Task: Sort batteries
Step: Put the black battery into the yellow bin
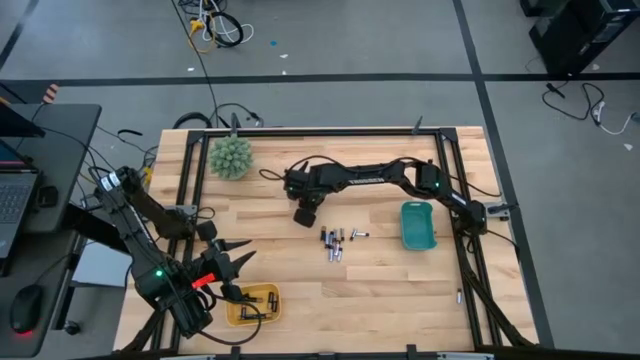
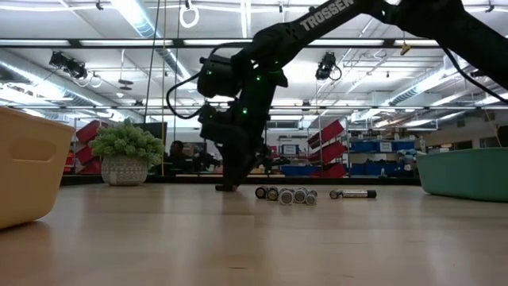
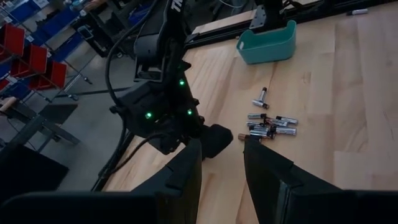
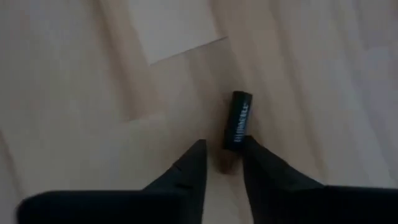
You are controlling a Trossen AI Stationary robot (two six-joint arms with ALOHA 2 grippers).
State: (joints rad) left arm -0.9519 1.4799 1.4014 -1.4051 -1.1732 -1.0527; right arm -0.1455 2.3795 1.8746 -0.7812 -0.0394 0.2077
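A loose dark battery (image 4: 239, 118) lies flat on the wooden table. My right gripper (image 4: 222, 152) points down at it, open, with one fingertip on each side of the battery's near end. This gripper (image 1: 305, 214) is just left of a cluster of several batteries (image 1: 335, 243), whose ends show in the low view (image 2: 287, 195). My left gripper (image 3: 221, 163) is open with nothing between its fingers. It hangs above the table's near left (image 1: 233, 262), beside the yellow tray (image 1: 253, 304). My right gripper comes from above, slanting down, its fingers along the dark battery and astride its near end (image 4: 227, 157). The battery lies flat on the table. Whether either finger (image 4: 256, 163) touches it I cannot tell.
A teal tray (image 1: 418, 225) stands right of the cluster. A green potted plant sits at the far left. A black rail frame (image 1: 300, 131) borders the table. Bare wood lies between the cluster and the near edge.
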